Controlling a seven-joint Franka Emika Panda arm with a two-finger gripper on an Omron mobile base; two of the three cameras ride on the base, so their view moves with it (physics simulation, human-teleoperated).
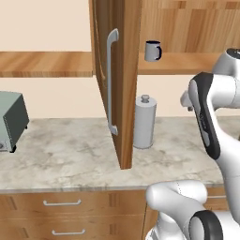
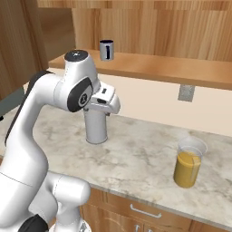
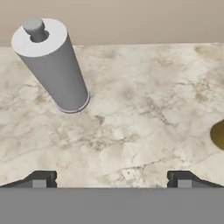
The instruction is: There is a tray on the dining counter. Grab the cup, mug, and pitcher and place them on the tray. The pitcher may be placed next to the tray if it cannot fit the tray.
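My gripper (image 3: 111,179) hangs spread wide and empty over the counter (image 3: 131,131) — the mug (image 1: 153,50) sits on the shelf (image 2: 172,70) above (pitcher (image 2: 188,164) well off to my right).

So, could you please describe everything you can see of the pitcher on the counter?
The clear glass pitcher of orange-yellow liquid stands upright on the beige marbled stone counter, to the right of the grey metal cylinder with a knob and apart from it. It is roughly two-thirds full, its rim wide and open. Nothing touches it but the counter.
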